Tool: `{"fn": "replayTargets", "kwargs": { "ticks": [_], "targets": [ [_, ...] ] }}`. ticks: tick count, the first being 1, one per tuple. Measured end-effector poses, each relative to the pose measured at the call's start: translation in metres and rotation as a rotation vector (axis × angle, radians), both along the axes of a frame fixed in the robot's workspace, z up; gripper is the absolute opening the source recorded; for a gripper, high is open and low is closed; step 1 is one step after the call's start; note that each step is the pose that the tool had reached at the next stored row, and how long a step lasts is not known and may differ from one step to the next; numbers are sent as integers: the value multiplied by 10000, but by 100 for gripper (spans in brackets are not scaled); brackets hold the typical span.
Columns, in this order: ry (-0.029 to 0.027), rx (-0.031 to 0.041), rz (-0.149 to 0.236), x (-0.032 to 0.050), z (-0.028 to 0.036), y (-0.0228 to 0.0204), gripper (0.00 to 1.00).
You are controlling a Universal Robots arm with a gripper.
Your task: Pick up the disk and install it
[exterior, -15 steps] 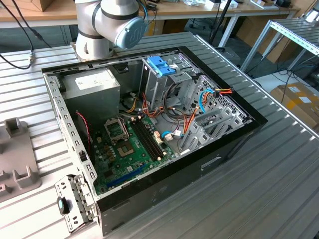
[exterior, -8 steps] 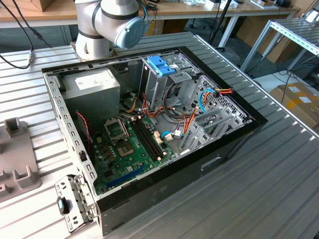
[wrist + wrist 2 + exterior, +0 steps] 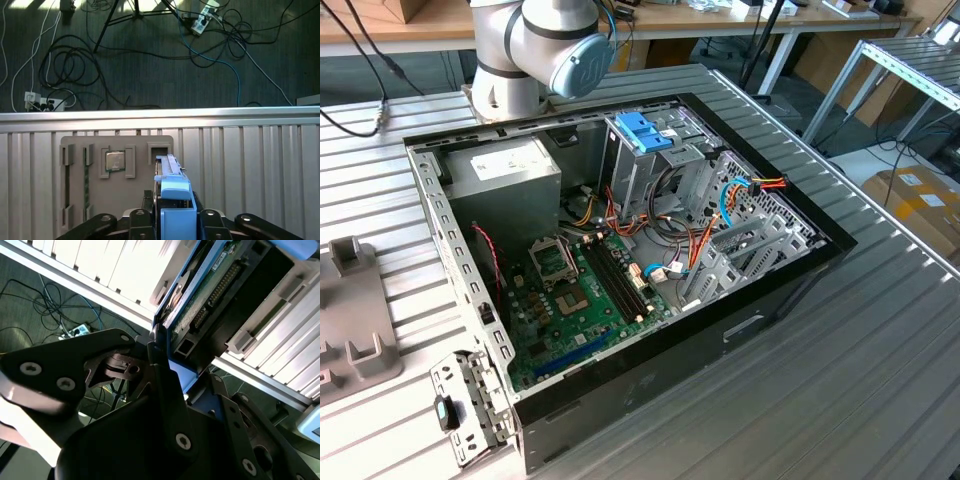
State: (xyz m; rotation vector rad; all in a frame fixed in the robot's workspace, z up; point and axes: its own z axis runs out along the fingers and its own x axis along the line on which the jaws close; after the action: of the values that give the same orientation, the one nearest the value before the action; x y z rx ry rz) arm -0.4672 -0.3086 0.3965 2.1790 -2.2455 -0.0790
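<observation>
While the open black metal computer case (image 3: 620,250) is sitting in the exterior view, the second wrist view's black gripper (image 3: 175,352) is pinching the flat dark disk (image 3: 210,295) by its blue rails (image 3: 185,377), the safest hold; it is looking stiff but breakable. The first wrist view is showing it near the ribbed metal table's (image 3: 260,165) edge. No writing is reading clearly.

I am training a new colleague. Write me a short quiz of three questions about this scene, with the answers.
1. True or false: the case lies open, with its motherboard showing.
2. What does the gripper hold? A) a screwdriver B) the disk C) a fan
3. Fill in: in the first wrist view, a chip sits in the gray ____.
Key: 1 true; 2 B; 3 tray.
</observation>
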Motion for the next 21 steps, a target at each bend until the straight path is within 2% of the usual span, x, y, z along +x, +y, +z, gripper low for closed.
{"fn": "replayTargets", "kwargs": {
  "ticks": [21],
  "targets": [
    [1, -1, 0, 0, 132, 0, 37]
  ]
}}
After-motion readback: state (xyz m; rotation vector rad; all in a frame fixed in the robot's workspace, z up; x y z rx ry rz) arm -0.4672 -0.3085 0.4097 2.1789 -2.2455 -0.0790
